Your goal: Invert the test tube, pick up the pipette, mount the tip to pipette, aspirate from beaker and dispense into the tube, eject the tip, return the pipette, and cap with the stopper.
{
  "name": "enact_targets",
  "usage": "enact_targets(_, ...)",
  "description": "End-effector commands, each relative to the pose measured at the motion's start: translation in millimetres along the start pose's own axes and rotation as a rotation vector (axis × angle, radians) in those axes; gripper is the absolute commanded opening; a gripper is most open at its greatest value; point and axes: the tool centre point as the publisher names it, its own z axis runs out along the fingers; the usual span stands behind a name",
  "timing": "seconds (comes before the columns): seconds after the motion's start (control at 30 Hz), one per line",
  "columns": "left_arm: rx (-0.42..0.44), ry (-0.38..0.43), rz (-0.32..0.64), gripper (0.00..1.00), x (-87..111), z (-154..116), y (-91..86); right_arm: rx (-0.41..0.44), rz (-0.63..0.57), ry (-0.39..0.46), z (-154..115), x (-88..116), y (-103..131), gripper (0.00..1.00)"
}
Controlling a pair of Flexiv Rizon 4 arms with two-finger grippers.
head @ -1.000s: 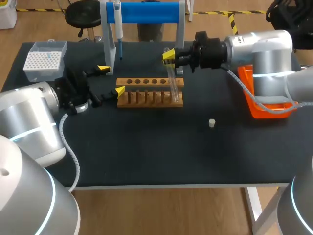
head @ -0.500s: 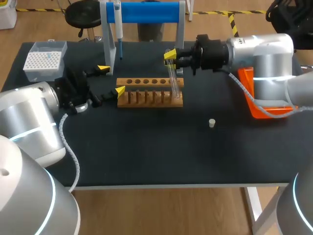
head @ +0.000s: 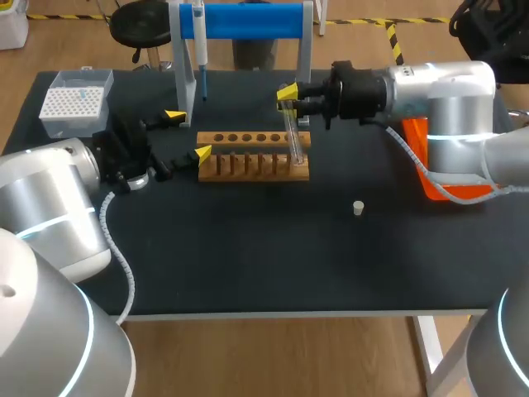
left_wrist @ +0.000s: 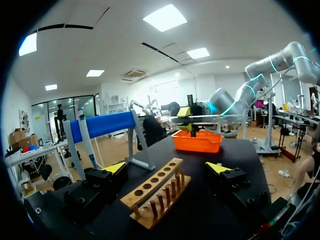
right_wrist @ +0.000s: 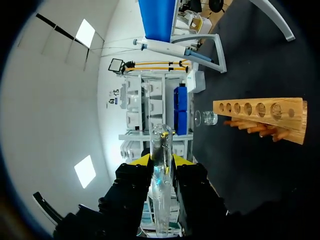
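My right gripper (head: 287, 93) is shut on a clear test tube (head: 293, 136), which hangs nearly upright with its lower end at the right end of the wooden rack (head: 254, 155). In the right wrist view the test tube (right_wrist: 162, 175) runs out between my gripper's (right_wrist: 161, 162) fingers, with the rack (right_wrist: 260, 117) ahead. My left gripper (head: 187, 134) stands open at the rack's left end, and in its own view the gripper (left_wrist: 166, 169) frames the rack (left_wrist: 157, 192). The pipette (head: 200, 50) hangs on the blue stand. A small stopper (head: 358, 208) lies on the mat.
A white tip box (head: 76, 101) sits at the back left. An orange tray (head: 430, 165) lies under my right arm. A glass beaker (right_wrist: 207, 118) stands beyond the rack's far end in the right wrist view. The blue stand (head: 248, 21) rises behind the rack.
My right gripper has shifted slightly with the tube, which now hangs a little more upright over the rack's right end. The left arm has not moved.
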Motion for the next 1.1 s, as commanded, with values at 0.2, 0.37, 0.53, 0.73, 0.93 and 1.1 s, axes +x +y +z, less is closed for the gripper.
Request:
enact_targets(0.2, 0.002, -0.009, 0.001, 1.0, 2.2, 1, 0.6, -0.02, -0.003, 0.001, -2, 3, -1, 0.0)
enact_targets(0.37, 0.002, -0.009, 0.001, 1.0, 2.2, 1, 0.6, -0.02, -0.003, 0.001, -2, 3, -1, 0.0)
enact_targets(0.53, 0.002, -0.009, 0.001, 1.0, 2.2, 1, 0.6, -0.02, -0.003, 0.001, -2, 3, -1, 0.0)
enact_targets(0.73, 0.002, -0.009, 0.001, 1.0, 2.2, 1, 0.6, -0.02, -0.003, 0.001, -2, 3, -1, 0.0)
enact_targets(0.93, 0.128, 0.015, 0.451, 1.0, 8.3, 7, -19.9, -0.02, -0.003, 0.001, -2, 3, -1, 0.0)
enact_targets(1.1, 0.244, 0.107, 0.841, 1.0, 23.7, 8, -40.6, -0.02, -0.003, 0.001, -2, 3, -1, 0.0)
